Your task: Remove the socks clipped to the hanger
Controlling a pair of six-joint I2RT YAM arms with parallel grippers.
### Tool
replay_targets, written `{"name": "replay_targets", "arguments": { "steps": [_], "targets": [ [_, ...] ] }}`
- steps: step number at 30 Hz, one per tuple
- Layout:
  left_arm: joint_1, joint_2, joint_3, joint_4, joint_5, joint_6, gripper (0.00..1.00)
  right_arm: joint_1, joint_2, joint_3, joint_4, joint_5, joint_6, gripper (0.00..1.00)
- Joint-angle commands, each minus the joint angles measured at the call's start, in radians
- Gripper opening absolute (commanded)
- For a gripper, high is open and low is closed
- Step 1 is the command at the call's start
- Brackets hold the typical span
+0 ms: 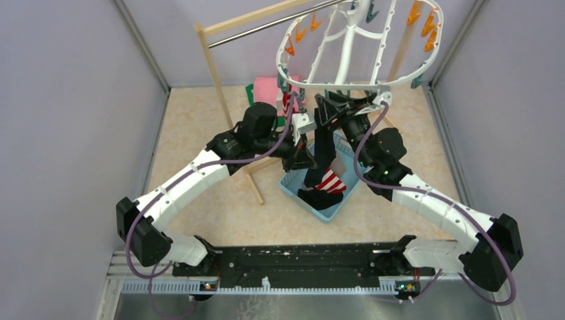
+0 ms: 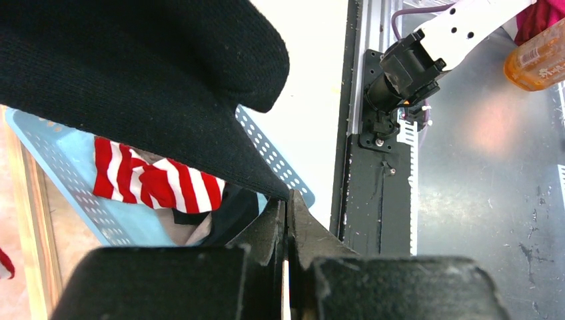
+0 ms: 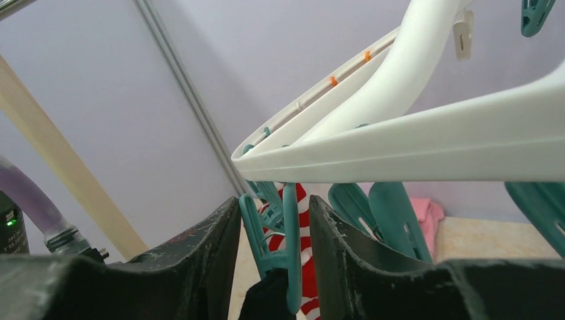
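Note:
The white oval hanger hangs from the rack's metal bar, with teal and orange clips on its rim. A black sock hangs from a teal clip on the near rim. My right gripper is open, with one finger on each side of that clip. My left gripper is shut on the lower edge of the black sock. A red-and-white striped sock is clipped behind it and also shows in the top view.
A blue perforated basket stands under the hanger and holds a striped sock and a black one. The wooden rack stands on the left. Pink and green cloths lie behind it.

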Motion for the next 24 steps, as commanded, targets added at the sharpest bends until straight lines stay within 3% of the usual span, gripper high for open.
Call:
{"name": "replay_targets", "arguments": {
  "steps": [1, 8, 18, 24],
  "targets": [
    [-0.006, -0.007, 0.032, 0.057, 0.006, -0.006, 0.0, -0.012, 0.017, 0.057, 0.06, -0.025, 0.023, 0.41],
    [-0.012, -0.003, 0.041, 0.06, 0.008, -0.014, 0.0, -0.029, 0.041, 0.073, 0.062, -0.051, 0.029, 0.37],
    [-0.019, 0.013, 0.032, 0.051, -0.076, 0.028, 0.0, -0.072, 0.002, 0.052, 0.072, -0.082, 0.079, 0.03],
    [-0.024, 0.051, 0.039, 0.063, -0.134, 0.067, 0.0, -0.109, -0.024, 0.043, 0.036, -0.12, 0.123, 0.0]
  ]
}}
